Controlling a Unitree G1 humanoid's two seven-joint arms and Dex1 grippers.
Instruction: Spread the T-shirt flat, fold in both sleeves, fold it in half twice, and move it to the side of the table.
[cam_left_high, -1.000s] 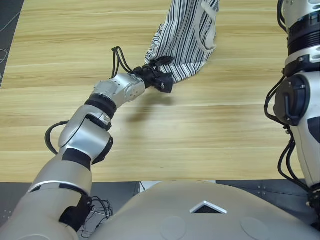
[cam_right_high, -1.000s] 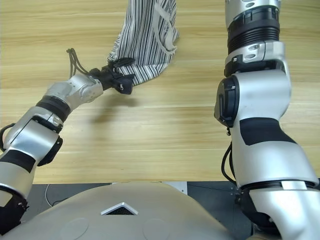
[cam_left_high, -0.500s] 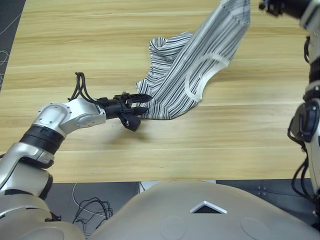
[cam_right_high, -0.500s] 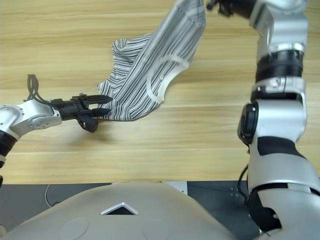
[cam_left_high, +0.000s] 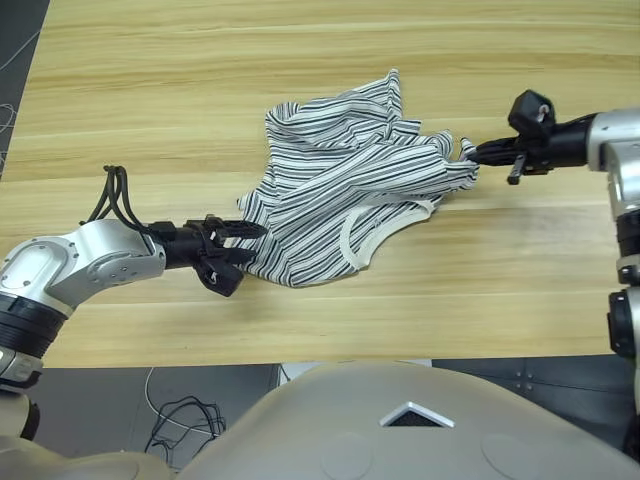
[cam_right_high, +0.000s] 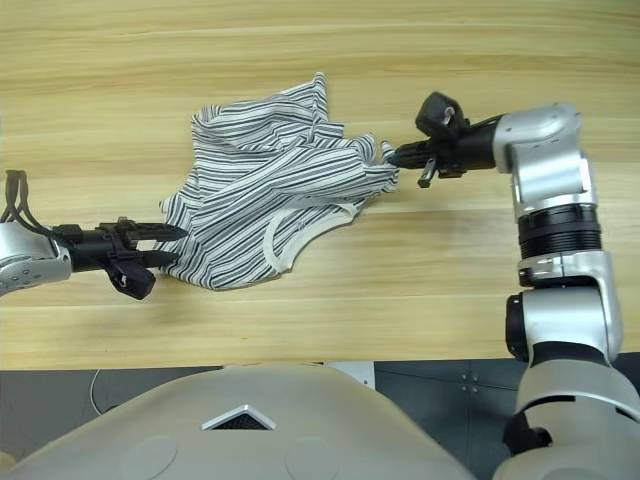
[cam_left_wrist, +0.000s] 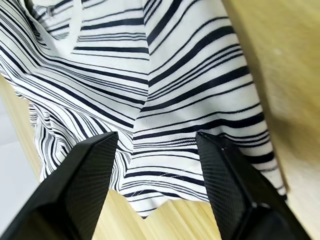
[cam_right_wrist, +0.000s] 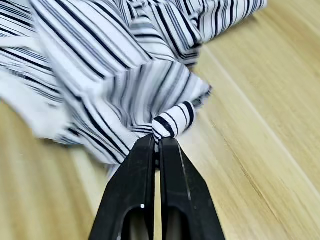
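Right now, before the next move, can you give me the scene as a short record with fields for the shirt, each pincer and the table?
T-shirt: striped, bunched up on the table, not spread flat
Left pincer: open, low at the shirt's edge on the robot's left, cloth between its fingers
Right pincer: shut on a pinch of cloth at the shirt's opposite edge
Table: light wood
Task stage: spreading not finished, no fold made

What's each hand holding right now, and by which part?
The right hand pinches the T-shirt by a bunched fold at its right edge; sleeve or hem cannot be told. The left hand is open at the opposite edge, holding nothing.
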